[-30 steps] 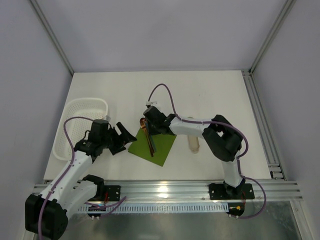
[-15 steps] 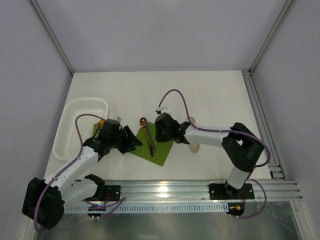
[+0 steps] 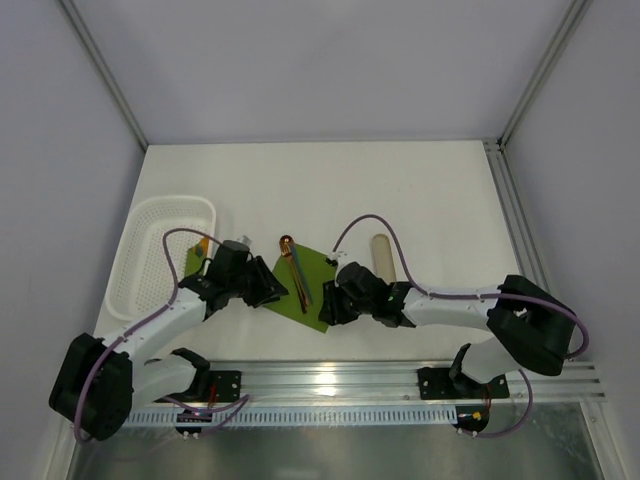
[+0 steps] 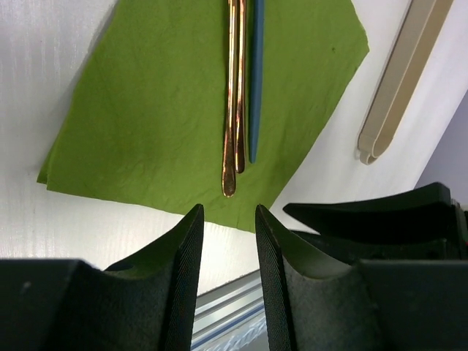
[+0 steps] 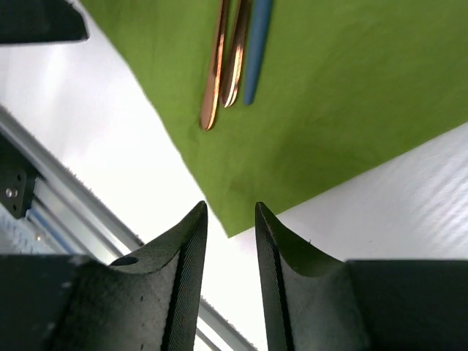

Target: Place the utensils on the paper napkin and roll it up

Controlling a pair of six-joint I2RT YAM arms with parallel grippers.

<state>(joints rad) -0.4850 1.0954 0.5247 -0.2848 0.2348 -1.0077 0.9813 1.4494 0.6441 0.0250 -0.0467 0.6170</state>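
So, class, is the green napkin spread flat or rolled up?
Spread flat: the napkin lies open on the table, edges and corners showing, with the utensils lying uncovered along its middle.

White table (image 3: 420, 200); pale grey walls (image 3: 300, 60); aluminium frame rails (image 3: 330, 373)

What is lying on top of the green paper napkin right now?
Two copper utensils and a slim blue piece lie side by side on the napkin; anything beneath them is covered.
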